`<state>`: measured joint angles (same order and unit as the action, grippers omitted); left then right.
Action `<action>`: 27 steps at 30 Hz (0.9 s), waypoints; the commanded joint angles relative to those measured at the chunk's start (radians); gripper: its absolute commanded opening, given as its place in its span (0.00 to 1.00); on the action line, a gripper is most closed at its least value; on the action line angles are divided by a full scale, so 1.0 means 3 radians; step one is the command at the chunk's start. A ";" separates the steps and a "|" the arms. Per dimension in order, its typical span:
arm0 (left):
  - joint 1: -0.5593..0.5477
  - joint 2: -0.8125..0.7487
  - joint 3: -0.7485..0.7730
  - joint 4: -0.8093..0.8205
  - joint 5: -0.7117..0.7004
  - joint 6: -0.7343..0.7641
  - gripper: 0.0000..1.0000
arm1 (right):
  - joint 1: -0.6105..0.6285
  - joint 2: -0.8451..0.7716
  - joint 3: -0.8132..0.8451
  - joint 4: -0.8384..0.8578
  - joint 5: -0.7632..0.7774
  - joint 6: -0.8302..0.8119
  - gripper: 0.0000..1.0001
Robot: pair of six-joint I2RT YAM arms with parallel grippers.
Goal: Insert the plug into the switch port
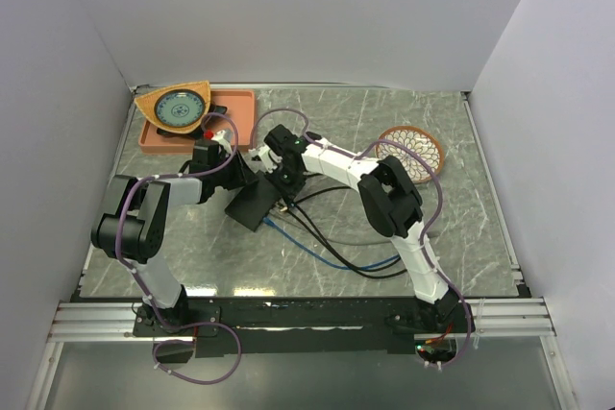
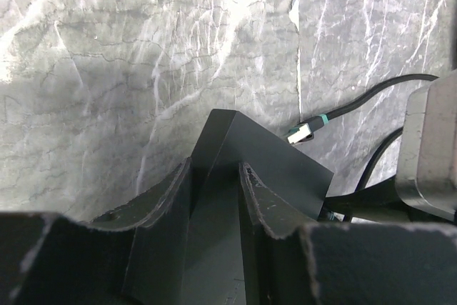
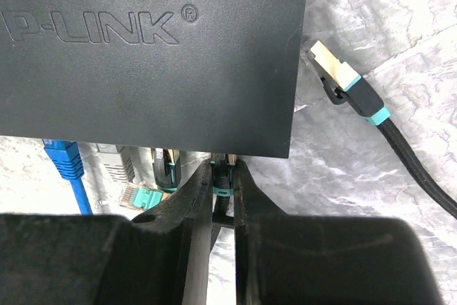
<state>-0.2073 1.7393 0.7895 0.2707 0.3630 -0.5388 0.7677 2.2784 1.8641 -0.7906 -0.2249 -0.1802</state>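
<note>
The flat matte-black switch box (image 1: 252, 205) lies mid-table, lettered P-LINK in the right wrist view (image 3: 150, 55). My left gripper (image 2: 214, 171) is shut on a corner of the box (image 2: 278, 166); in the top view it (image 1: 240, 180) sits at the box's far left. My right gripper (image 3: 223, 167) is shut on a black plug with a teal band (image 3: 223, 180), its tip at the box's port edge by the far right corner. The ports themselves are hidden under that edge. In the top view the right gripper (image 1: 282, 189) is at the box's far right edge.
Blue (image 3: 64, 162), grey (image 3: 114, 163) and black (image 3: 166, 169) plugs sit along the same edge; a teal plug (image 3: 139, 196) lies loose. Another loose plug (image 3: 344, 82) lies right of the box (image 2: 301, 131). Cables (image 1: 327, 247) trail forward. Orange tray (image 1: 240, 112), woven basket (image 1: 411, 153).
</note>
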 commanded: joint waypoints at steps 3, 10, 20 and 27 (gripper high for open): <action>-0.0311 0.0128 -0.0193 -0.0601 0.0437 -0.0101 0.35 | 0.0049 -0.0180 0.0133 0.1449 -0.0125 0.0033 0.00; -0.0316 0.0108 -0.0152 -0.0626 0.0263 -0.0147 0.39 | 0.0044 -0.0339 -0.0154 0.1347 -0.0028 0.0003 0.00; -0.0291 -0.0086 -0.0090 -0.0708 -0.0146 -0.0326 0.56 | 0.0038 -0.0564 -0.0583 0.1295 0.0320 -0.0013 0.31; -0.0255 -0.0285 -0.0034 -0.0764 -0.0397 -0.0408 0.77 | 0.0044 -0.0778 -0.0793 0.1280 0.0402 0.0013 0.57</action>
<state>-0.2703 1.6890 0.7914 0.1867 0.2596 -0.6228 0.7780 2.1448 1.6421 -0.5400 -0.1402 -0.1783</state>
